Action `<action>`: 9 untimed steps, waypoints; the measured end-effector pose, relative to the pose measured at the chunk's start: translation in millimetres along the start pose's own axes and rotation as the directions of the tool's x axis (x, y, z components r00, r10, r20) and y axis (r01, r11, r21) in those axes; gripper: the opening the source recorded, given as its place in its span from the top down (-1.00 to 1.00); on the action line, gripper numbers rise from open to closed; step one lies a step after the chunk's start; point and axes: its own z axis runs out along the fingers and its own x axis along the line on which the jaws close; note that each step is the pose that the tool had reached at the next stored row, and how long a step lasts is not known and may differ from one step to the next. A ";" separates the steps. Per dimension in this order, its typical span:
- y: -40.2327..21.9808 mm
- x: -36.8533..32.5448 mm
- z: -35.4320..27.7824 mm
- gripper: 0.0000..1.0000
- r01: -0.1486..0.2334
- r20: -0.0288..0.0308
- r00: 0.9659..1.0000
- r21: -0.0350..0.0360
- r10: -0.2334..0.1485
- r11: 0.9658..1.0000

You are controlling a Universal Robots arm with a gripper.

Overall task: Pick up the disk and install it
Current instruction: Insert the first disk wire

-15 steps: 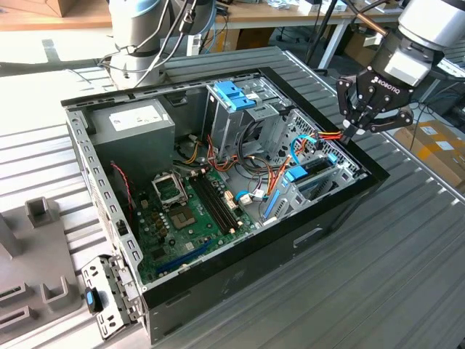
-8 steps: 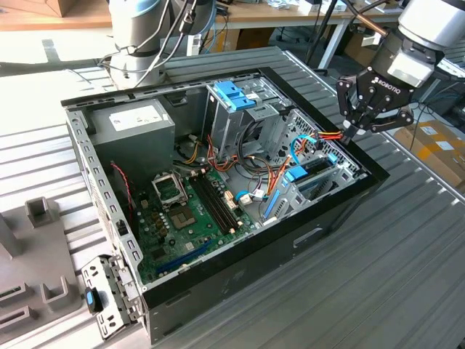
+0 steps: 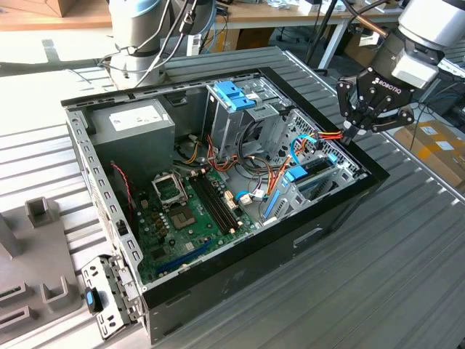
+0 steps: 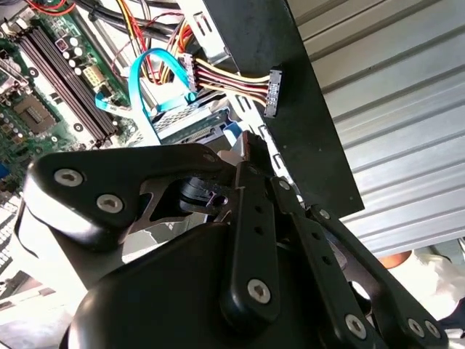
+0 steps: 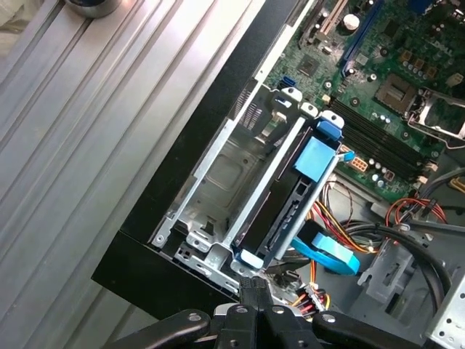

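A ribbed grey metal table [image 3: 378, 276] fills the foreground of the exterior view. Behind it stands a wooden bench [image 3: 290, 14] on white legs, with cardboard boxes [image 3: 436, 145] on the floor at the exterior view's right. Bright daylight falls across the table's far left.

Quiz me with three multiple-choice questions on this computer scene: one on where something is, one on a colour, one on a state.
1. Where is the end effector? A) over the power supply B) by the case's corner at the exterior view's right C) outside, over the table
2. The disk's rails are: A) red B) green C) light blue
3. The case is: A) open B) closed C) standing on end
Answers: B, it hangs at that corner; C, light blue shows at the disk's ends; A, the board lies bare.
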 end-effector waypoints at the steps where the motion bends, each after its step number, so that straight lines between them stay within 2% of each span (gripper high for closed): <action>1: 0.0 0.0 0.0 0.79 0.006 0.000 1.000 0.000 -0.006 1.000; 7: -0.2 0.1 0.0 0.79 0.053 -0.003 0.999 -0.003 -0.053 0.999; 9: -0.3 0.2 0.0 0.79 0.076 -0.005 0.997 -0.004 -0.076 0.997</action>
